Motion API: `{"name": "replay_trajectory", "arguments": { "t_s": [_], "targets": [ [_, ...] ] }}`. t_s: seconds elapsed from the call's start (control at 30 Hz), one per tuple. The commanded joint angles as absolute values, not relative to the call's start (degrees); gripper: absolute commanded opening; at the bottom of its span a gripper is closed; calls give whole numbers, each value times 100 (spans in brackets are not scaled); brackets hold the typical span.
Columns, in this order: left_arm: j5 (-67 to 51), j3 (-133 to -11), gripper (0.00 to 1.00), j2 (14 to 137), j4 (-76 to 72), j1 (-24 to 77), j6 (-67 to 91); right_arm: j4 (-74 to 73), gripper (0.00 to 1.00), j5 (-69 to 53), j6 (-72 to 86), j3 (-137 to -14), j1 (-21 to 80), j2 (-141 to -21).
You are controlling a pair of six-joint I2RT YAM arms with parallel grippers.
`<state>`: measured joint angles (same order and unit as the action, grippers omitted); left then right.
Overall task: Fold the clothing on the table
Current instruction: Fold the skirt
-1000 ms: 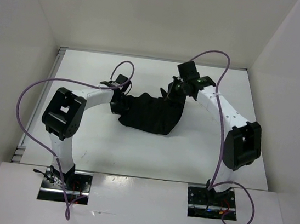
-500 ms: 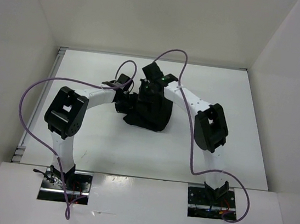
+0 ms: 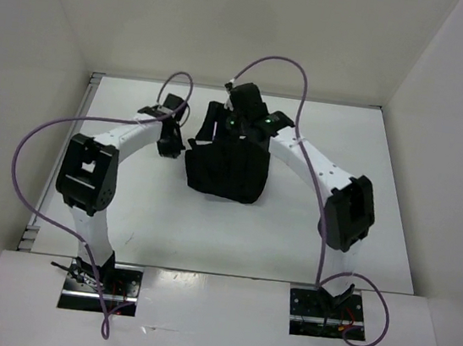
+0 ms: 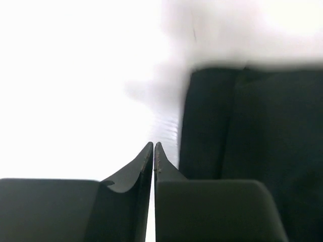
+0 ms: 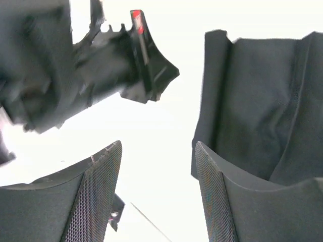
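Item: the clothing, one limp black garment lying as a compact, roughly square bundle with ridged layers on the table. It sits in the far half, about midway between the left and right edges and a short way in from the far edge. The left side reads in the wrist views as a straight doubled edge, so at least one fold is judged made. Left gripper: jaws pressed together on nothing, set low over bare table just beside the bundle's left side without touching it. Its own camera shows the fingertips meeting over white surface, with the dark cloth off to one side. It is judged to stand clear so as not to drag the layers. Right gripper: jaws spread and empty, hanging at the bundle's far left corner. Only white table shows between its fingers, and the cloth edge lies beside one finger. Open room: a broad bare strip toward the near edge and wide margins to both side edges. Room is tightest at the far left, where the two grippers sit near each other. Risk: either finger could snag the doubled edge on withdrawal.
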<state>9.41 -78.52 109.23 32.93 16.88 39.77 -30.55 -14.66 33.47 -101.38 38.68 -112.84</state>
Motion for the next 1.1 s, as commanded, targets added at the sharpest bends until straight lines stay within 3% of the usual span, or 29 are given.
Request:
{"name": "replay_trajectory", "arguments": {
  "t_s": [0.0,0.07,0.23,0.43,0.6,0.77,1.07],
  "targets": [
    [1451,-8507,8,10073,3709,1451,3551,-2759,66,-1144,3182,-10274,3920,-10380],
    [1040,-8815,8,9723,3788,1450,3323,-2969,66,-792,3120,-10214,3806,-10318],
    [-2553,-8868,9,9561,3087,1511,2866,-3023,63,-659,3331,-9809,3464,-10318],
    [-3757,-8289,4,10298,2514,1837,2743,-2830,61,-721,3533,-9396,2919,-10266],
    [-3464,-7613,0,11169,2514,1837,2619,-2777,61,-782,3585,-9036,2804,-10213],
    [-2839,-6760,0,11171,2295,1837,2803,-2610,61,-835,3691,-8675,2804,-10160],
    [-2549,-6881,0,11041,2539,1837,2856,-2610,60,-958,3753,-8446,2751,-10494]
  ]
}}
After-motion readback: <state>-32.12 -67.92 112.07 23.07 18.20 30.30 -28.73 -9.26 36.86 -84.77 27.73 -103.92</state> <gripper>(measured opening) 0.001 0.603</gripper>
